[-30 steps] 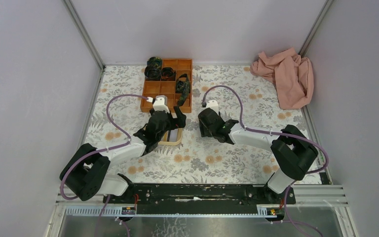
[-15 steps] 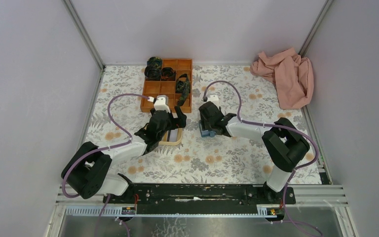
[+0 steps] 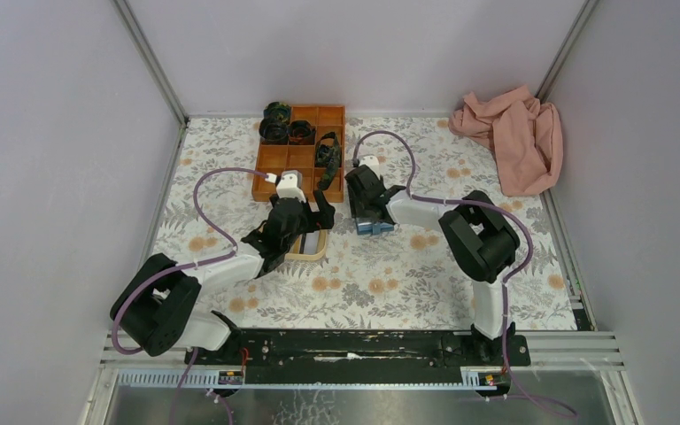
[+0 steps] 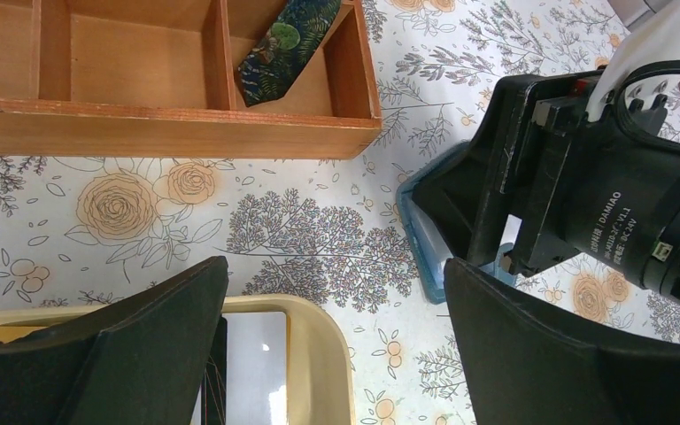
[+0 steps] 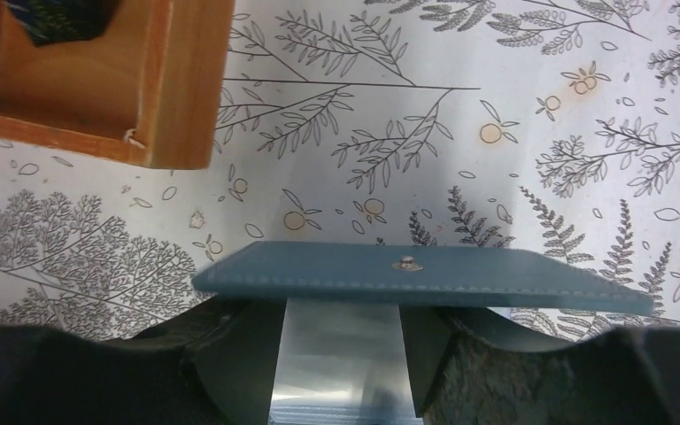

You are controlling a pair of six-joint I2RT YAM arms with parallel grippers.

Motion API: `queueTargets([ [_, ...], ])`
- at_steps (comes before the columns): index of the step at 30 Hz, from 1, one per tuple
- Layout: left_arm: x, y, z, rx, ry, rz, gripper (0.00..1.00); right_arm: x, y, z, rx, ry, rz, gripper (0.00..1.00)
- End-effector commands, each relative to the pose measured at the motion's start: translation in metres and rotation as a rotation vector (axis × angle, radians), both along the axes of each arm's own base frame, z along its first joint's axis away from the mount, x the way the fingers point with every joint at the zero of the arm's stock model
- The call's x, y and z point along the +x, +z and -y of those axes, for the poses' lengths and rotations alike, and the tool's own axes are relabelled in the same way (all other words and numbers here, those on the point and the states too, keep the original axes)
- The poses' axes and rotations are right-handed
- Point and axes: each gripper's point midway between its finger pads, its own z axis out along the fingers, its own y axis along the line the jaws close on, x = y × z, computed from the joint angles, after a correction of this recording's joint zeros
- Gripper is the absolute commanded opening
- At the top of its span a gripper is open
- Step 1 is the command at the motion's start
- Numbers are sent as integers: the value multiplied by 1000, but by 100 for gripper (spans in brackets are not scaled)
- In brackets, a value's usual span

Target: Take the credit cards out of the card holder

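Observation:
The light-blue card holder (image 3: 374, 227) lies on the floral table under my right gripper (image 3: 365, 212). In the right wrist view one blue flap (image 5: 425, 274) with a metal snap stands edge-on across my fingertips. A pale glossy card (image 5: 341, 354) shows between the two fingers, which stand partly apart; their grip is hidden. The card holder also shows in the left wrist view (image 4: 421, 239). My left gripper (image 3: 314, 221) is open and empty over the yellow tray (image 4: 319, 354). The tray holds a pale card (image 4: 252, 363) and a dark card (image 4: 219, 372).
A wooden divided organiser (image 3: 305, 150) stands just behind both grippers, with a patterned tie (image 4: 288, 40) and dark rolled items (image 3: 276, 122) in it. A pink cloth (image 3: 513, 137) lies at the back right. Walls close the left, right and back sides.
My right gripper has moved left and back toward the organiser, its elbow swinging inward. The blue card holder came into view and shifted with it. My left arm has barely moved.

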Motion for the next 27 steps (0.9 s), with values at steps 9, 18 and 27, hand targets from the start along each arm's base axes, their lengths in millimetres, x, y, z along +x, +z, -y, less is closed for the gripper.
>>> queueTargets([
  [9, 2, 18, 17, -49, -69, 42, 99, -61, -6, 13, 107, 70, -139, 44],
  [18, -2, 19, 24, -72, -99, 41, 99, -92, 51, 57, 97, 50, -39, 42],
  [27, -3, 20, 26, -70, -109, 44, 99, -63, 36, 58, 9, 16, -38, 49],
])
